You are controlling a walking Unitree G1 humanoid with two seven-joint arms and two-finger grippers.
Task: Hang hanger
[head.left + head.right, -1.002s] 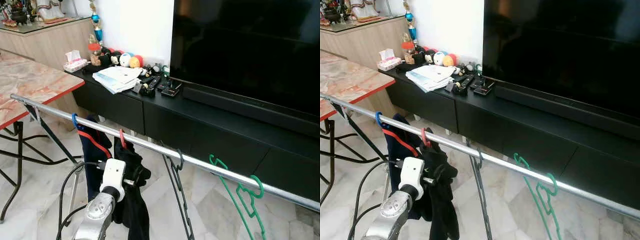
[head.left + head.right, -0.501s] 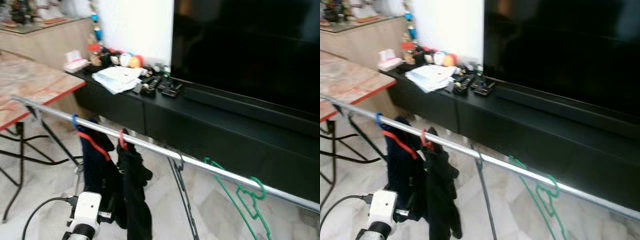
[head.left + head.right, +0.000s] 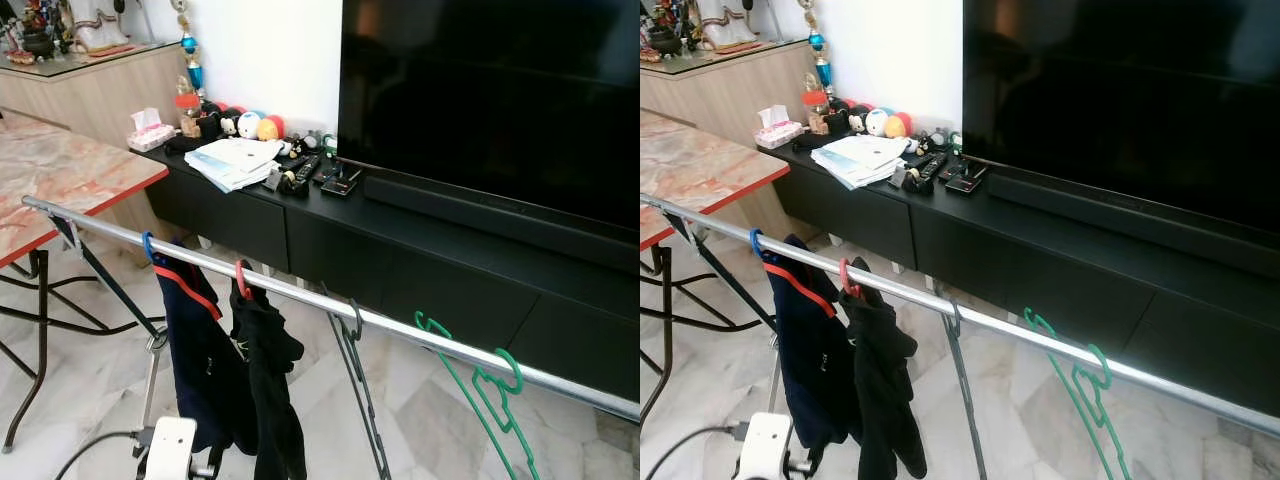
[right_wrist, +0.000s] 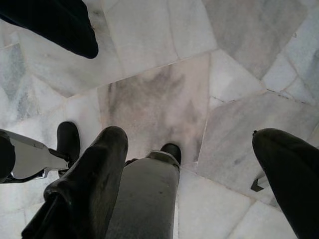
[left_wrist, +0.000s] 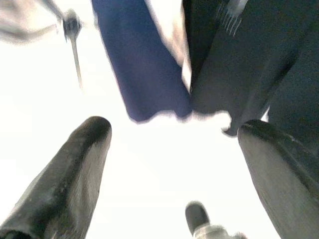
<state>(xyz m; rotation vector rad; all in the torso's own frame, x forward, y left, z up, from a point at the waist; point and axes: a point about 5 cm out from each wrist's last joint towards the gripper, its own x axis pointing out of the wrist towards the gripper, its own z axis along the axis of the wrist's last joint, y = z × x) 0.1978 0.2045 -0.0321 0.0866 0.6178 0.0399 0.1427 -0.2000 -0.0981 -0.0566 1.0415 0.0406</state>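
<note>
Both claws gape empty, the left claw (image 5: 169,164) low beneath the dark clothes (image 3: 225,365) and the right claw (image 4: 194,184) over the floor, since the green hanger (image 3: 480,395) already hooks on the rail (image 3: 400,328).

Head views: bright, sharp, even daylight. Left wrist view: overexposed white floor (image 5: 149,164), blurred. Right wrist view: clear, softly shadowed.

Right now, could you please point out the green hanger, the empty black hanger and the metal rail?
green hanger (image 3: 478,388): left eye view, its body.
black hanger (image 3: 357,320): left eye view, its hook.
metal rail (image 3: 300,294): left eye view, bare stretch.
</note>
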